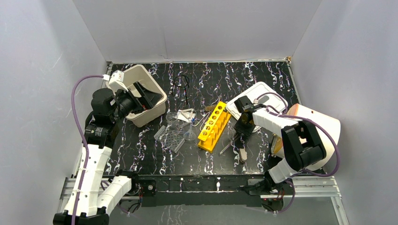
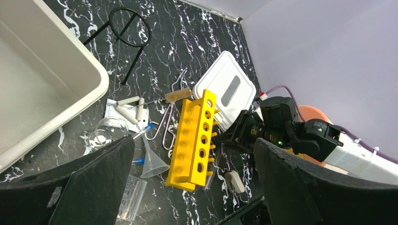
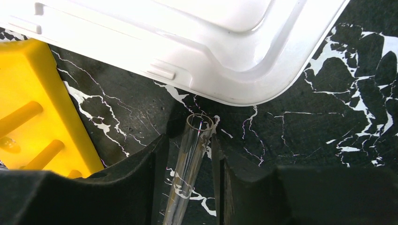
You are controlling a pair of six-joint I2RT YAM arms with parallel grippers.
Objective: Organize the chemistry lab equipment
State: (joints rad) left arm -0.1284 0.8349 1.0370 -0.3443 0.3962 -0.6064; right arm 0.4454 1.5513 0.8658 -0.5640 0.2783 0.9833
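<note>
The right gripper [image 3: 188, 143] straddles a clear glass test tube [image 3: 197, 129] lying on the marbled table [image 3: 291, 117] between the yellow tube rack [image 3: 37, 79] and white lid [image 3: 187, 47], its grip impossible to tell; the left gripper [image 2: 192, 143] gapes wide beside the beige bin [image 2: 70, 93]

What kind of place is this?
Likely a robot test cell staged as a chemistry bench: plain white walls box in a black marbled table holding a yellow tube rack, a clear funnel and a glass tube.
</note>
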